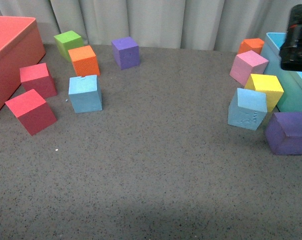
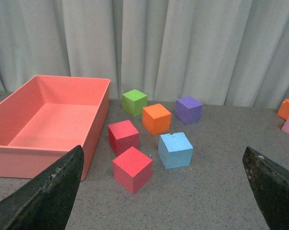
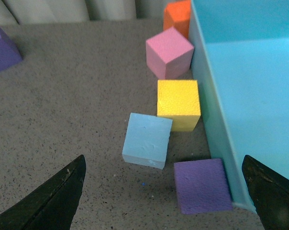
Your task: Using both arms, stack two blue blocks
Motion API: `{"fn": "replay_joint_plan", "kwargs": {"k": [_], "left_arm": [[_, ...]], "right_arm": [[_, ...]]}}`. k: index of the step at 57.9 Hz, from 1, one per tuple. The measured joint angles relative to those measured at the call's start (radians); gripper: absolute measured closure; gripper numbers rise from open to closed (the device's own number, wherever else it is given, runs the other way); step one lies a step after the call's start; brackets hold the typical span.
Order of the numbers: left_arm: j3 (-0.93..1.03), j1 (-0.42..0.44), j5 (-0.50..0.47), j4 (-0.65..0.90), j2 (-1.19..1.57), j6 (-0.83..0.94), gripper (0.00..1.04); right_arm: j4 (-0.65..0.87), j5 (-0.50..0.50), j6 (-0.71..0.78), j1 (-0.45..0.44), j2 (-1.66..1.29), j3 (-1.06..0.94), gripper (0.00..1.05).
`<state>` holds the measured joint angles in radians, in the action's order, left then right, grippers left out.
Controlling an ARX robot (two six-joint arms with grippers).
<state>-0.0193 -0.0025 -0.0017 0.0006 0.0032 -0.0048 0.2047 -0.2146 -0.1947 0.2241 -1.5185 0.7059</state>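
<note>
Sky-blue cubes are the whole job here, and neither has been lifted, so the stack is not yet begun. The left blue block (image 1: 85,93) sits flat on the grey tabletop (image 1: 161,165) at the left-middle of the front view. It is just below an orange cube (image 1: 84,60) and to the right of two red cubes (image 1: 37,80). In the left wrist view the same left blue block (image 2: 175,150) shows near the centre.

The right blue block (image 1: 248,108) stands at the right-middle of the front view, well apart from its partner, with its embossed face toward the camera. It is hemmed in by a yellow cube (image 1: 265,89) just to its upper right and a purple cube (image 1: 288,132) just to its lower right. The turquoise bin (image 1: 296,95) lies beyond them. In the right wrist view the right blue block (image 3: 148,140) lies at the centre, turned a little askew to the yellow cube.

The left gripper (image 2: 162,158) is spread wide and holds nothing, with its two fingers at the lower corners of its view. The right gripper (image 3: 163,160) is likewise wide and empty, looking down on its block. Part of the right arm (image 1: 297,45) shows at the upper right edge of the front view.

As I judge it, every step is left to do: grasp one block, bring it across to the other, and set it squarely on top. The crowded right-hand block looks the harder to grip.
</note>
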Motion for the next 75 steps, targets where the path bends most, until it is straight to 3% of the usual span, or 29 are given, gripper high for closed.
{"fn": "replay_joint_plan", "kwargs": {"k": [7,15,75], "left_arm": [[0.000,0.000,0.000,0.000,0.000,0.000,0.07],[0.000,0.000,0.000,0.000,0.000,0.000,0.07],[0.000,0.000,0.000,0.000,0.000,0.000,0.07]], "right_arm": [[-0.207,0.032,-0.116,-0.003,-0.225,0.228,0.10],[-0.294,0.035,-0.156,-0.002,-0.364,0.354,0.10],[-0.430,0.067,-0.215,-0.037,-0.722,0.658,0.11]]}}
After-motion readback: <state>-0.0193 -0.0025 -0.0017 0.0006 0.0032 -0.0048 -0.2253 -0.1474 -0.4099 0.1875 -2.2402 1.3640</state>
